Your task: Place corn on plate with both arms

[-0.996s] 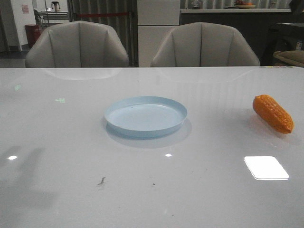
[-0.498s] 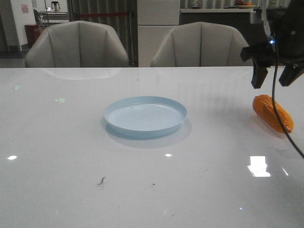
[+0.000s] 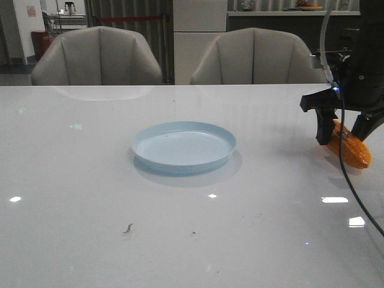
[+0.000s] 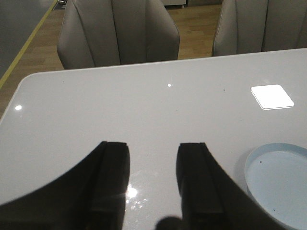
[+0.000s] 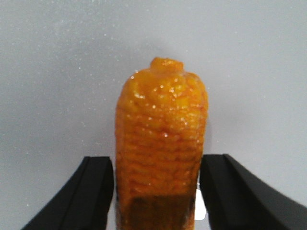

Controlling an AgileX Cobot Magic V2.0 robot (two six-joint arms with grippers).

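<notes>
The plate (image 3: 183, 146) lies near the middle of the desk (image 3: 90, 204), with the corn (image 3: 351, 147) well apart at the desk's right side. The right pincer (image 3: 343, 129) straddles the corn, one finger on each side. Two chairs (image 3: 97, 57) stand behind the desk.

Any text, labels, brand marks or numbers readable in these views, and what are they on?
No readable text in any view.
Corn: no label or marking.
Plate: plain, no print.
Right tool and left tool: no brand or number shows.
Small pinkish sign on the back wall: too small and blurred to read.
</notes>
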